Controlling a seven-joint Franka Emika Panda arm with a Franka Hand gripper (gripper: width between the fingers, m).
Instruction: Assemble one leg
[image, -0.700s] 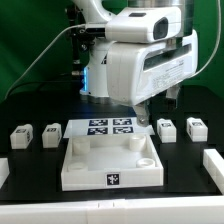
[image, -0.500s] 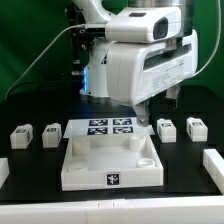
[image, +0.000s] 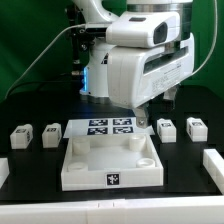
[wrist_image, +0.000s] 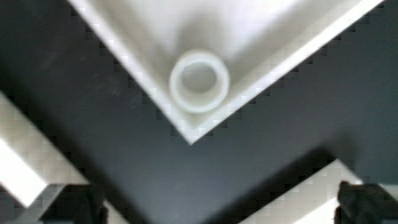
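One large white square tray-like piece (image: 80, 168) lies on the black surface (image: 35, 160), with a small black-and-white tag on its front wall. Beside it, a white part at the left edge (image: 3, 170) and a white part at the right edge (image: 213, 163) of the exterior view are cut off by the frame and cannot be identified.

Behind the tray, four small white plastic blocks sit in a row on the surface. Counted from the exterior view's left, they are the first leg (image: 20, 136), second leg (image: 51, 134), third leg (image: 167, 129) and fourth leg (image: 195, 128). Each turns its tagged face toward the camera. They are too small to tell their long axis. None is held. Between the two pairs lies the flat white marker board (image: 110, 127).

Above the tray's far side hangs the bulky white robot arm (image: 140, 60), whose housing hides most of the pincer (wrist_image: 214, 207). In the wrist view its dark fingertips (wrist_image: 63, 205) are spread wide, released, with black surface and parts of white pieces between them. Beyond them is a tray corner with a round hole (wrist_image: 198, 80), blurred.
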